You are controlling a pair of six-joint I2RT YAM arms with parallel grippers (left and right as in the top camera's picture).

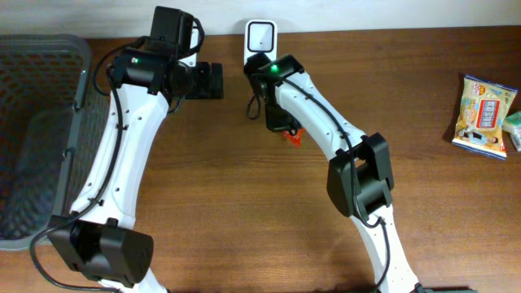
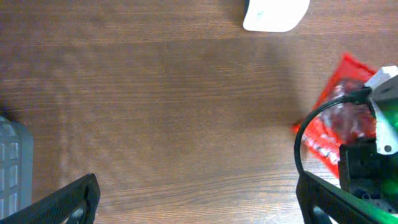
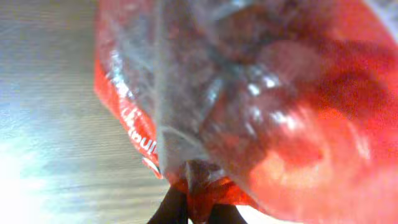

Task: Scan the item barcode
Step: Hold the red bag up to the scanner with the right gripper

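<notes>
The right gripper (image 1: 285, 124) hangs over the wooden table (image 1: 212, 203), just in front of the white scanner (image 1: 260, 37) that stands at the table's far edge. Its 2 fingers (image 3: 165, 216) are clenched on the edge of a red packet (image 3: 261, 112). The packet fills nearly the whole right wrist view as shiny, crinkled plastic with a strip of white lettering down one side (too blurred to read). No barcode can be made out on the part that shows.

From overhead only 1 small red corner of the packet pokes out beneath the gripper, and the arm hides the rest. The left wrist view shows more of it. There the packet lies tilted at the right of the frame, partly behind the right arm's cable and body, with the scanner near it at the top. Whether the packet touches the wood or hangs just clear of it cannot be told.

The left gripper (image 1: 210, 80) is released, with its 2 fingers spread wide and only bare wood between them. It sits near the far edge, left of the scanner, pointing toward the right arm.

A grey basket (image 1: 32, 122) takes up the table's left end. At the far right, well apart from both arms, lies 1 yellow snack bag (image 1: 484, 114), with a pale item just beside it cut off by the frame.
</notes>
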